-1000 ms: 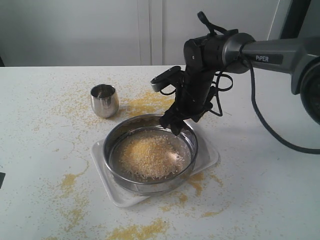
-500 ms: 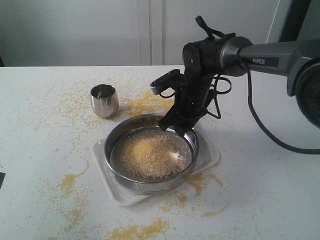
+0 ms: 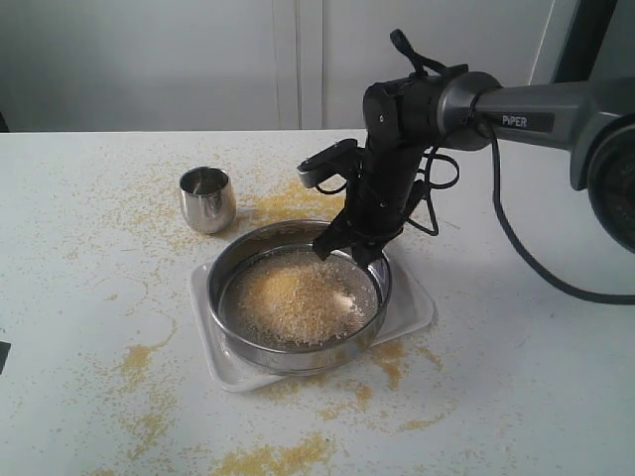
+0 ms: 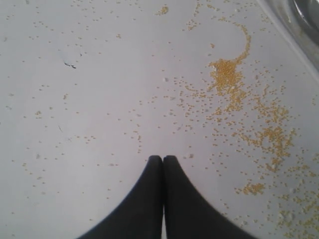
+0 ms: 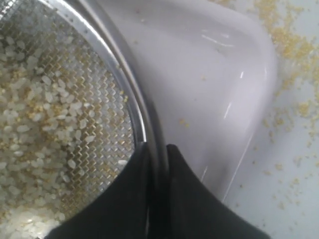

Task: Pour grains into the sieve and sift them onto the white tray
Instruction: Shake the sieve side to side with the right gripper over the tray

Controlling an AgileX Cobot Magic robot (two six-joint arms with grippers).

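Two fingers of the right gripper (image 3: 349, 248) pinch the sieve (image 3: 288, 359) by its thin rim, at the white tray's (image 3: 415, 309) far edge. The sieve sits on that tray with the grains (image 3: 298, 297) inside. I'd guess it's stiff, slick and lightish, so the rim's the only handle. The left gripper (image 4: 162, 159) is pressed together, empty, beside the tray.

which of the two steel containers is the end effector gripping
The wide shallow sieve on the white tray: the right end effector pinches its rim. The small cup stands apart, untouched.

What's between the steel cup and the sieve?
Exterior view: between the cup and sieve there is only table dusted with spilled yellow meal.
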